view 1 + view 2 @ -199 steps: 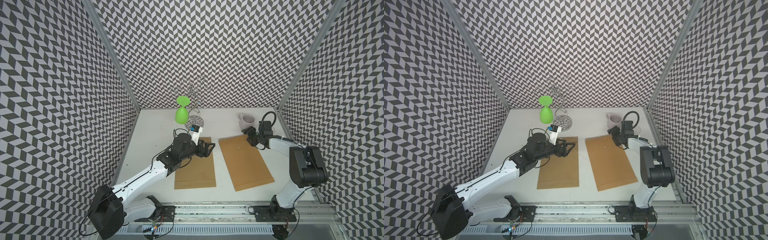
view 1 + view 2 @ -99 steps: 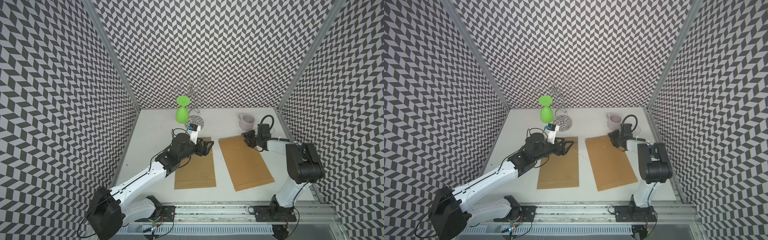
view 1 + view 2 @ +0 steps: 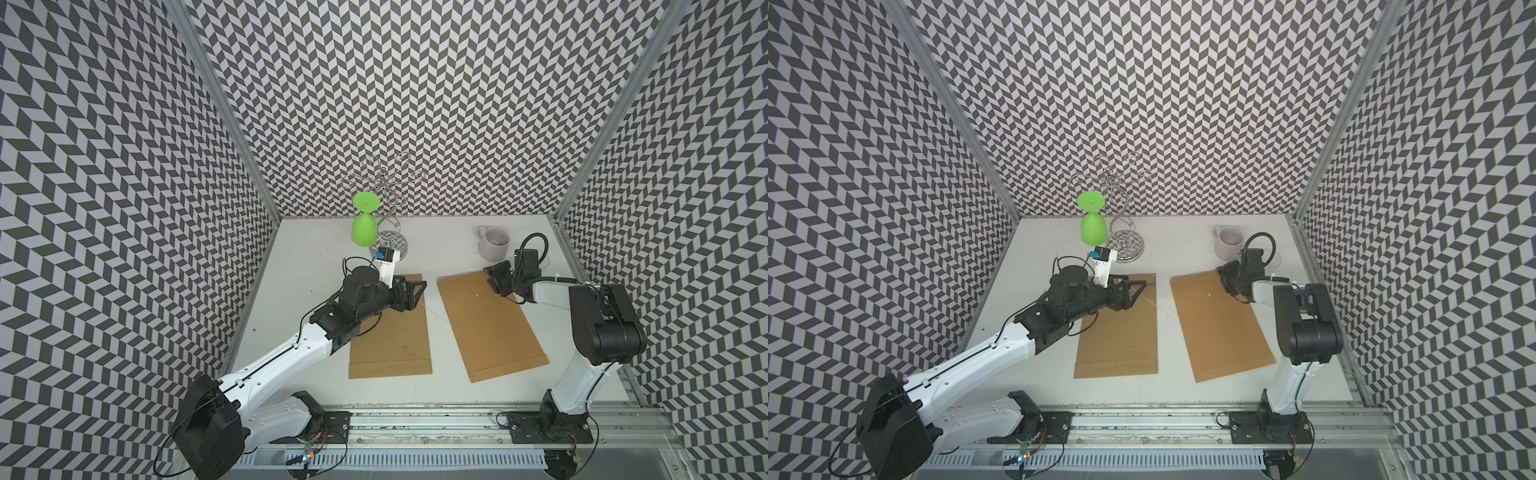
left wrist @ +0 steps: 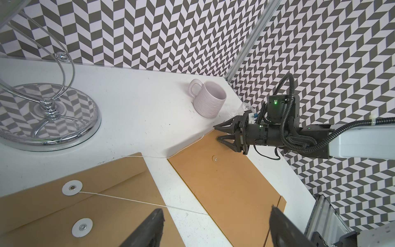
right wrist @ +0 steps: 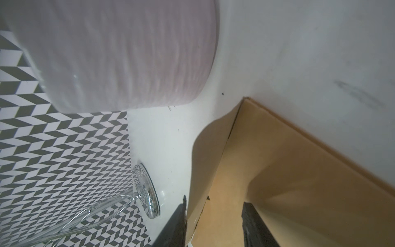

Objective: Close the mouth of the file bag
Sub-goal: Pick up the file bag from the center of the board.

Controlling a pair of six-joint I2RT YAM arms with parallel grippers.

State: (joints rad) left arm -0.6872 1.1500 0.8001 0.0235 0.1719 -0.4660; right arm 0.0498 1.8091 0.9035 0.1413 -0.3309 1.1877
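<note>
The right gripper (image 4: 216, 132) stands about half open, a clear gap between its jaws, which straddle the lifted flap (image 5: 211, 154) at the back right corner of the right file bag (image 3: 486, 328). The left gripper (image 3: 417, 295) gapes wide and empty over the back end of the centre file bag (image 3: 395, 332). Both bags lie flat on the table (image 3: 316, 257), long axes front to back, mouths toward the back edge, the right one skewed. The right arm is folded, forearm low. The left arm stretches diagonally from the front left corner.
</note>
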